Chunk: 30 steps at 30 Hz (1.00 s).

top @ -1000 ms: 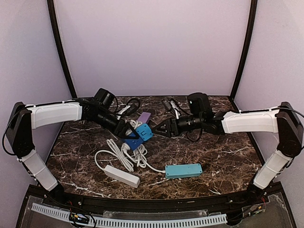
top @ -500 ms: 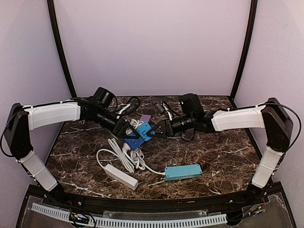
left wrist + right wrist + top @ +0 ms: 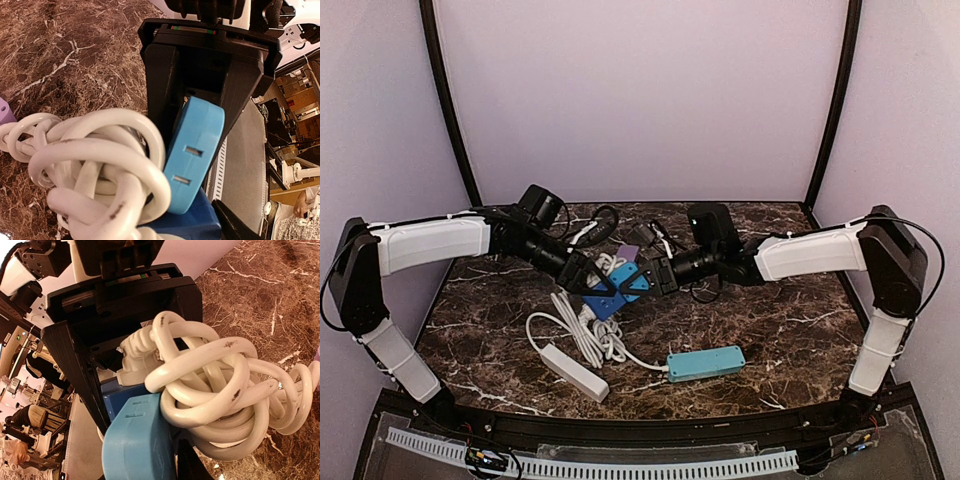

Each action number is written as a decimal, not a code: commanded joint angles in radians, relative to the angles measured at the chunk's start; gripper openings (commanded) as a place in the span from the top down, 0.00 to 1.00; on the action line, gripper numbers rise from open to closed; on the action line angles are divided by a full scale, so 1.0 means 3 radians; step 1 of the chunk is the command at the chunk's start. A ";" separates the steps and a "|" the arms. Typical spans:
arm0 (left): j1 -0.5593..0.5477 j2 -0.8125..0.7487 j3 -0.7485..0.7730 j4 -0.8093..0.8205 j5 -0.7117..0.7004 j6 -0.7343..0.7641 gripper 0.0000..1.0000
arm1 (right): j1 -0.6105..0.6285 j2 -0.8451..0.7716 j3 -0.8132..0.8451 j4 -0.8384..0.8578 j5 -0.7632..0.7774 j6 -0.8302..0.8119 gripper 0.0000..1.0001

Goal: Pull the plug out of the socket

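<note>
The socket [image 3: 605,303] is a deep blue cube, lifted over the middle of the table. My left gripper [image 3: 592,285] is shut on it from the left. In the left wrist view the cube [image 3: 187,225] lies by my finger [image 3: 235,225]. A lighter blue plug block [image 3: 632,279] with two slots [image 3: 192,155] sits against the cube. My right gripper [image 3: 653,274] is closing on that block from the right, and it shows low in the right wrist view [image 3: 137,450]. A white plug [image 3: 134,360] also sits in the cube [image 3: 117,397]. Its knotted white cord [image 3: 215,390] hangs beside it.
A teal power strip [image 3: 706,361] lies front right and a white power strip [image 3: 575,370] front left, with loops of white cord [image 3: 585,330] between them. A purple strip [image 3: 624,246] lies at the back.
My right arm has reached left, and its jaws, open a second ago, are closing on the lighter blue block. My left gripper has kept hold of the cube almost in place.
</note>
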 commanded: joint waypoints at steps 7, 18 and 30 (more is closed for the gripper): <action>-0.0025 -0.0291 0.0029 0.0148 0.0375 0.0027 0.48 | 0.0071 0.0136 0.0099 0.0282 -0.0243 0.0184 0.79; -0.0032 -0.0295 0.0023 0.0150 0.0402 0.0036 0.49 | 0.0057 0.0164 0.0059 0.0476 -0.0414 0.0326 1.00; -0.0028 -0.0305 0.0018 0.0151 0.0366 0.0042 0.50 | 0.0046 0.0089 -0.0045 0.0943 -0.0686 0.0643 1.00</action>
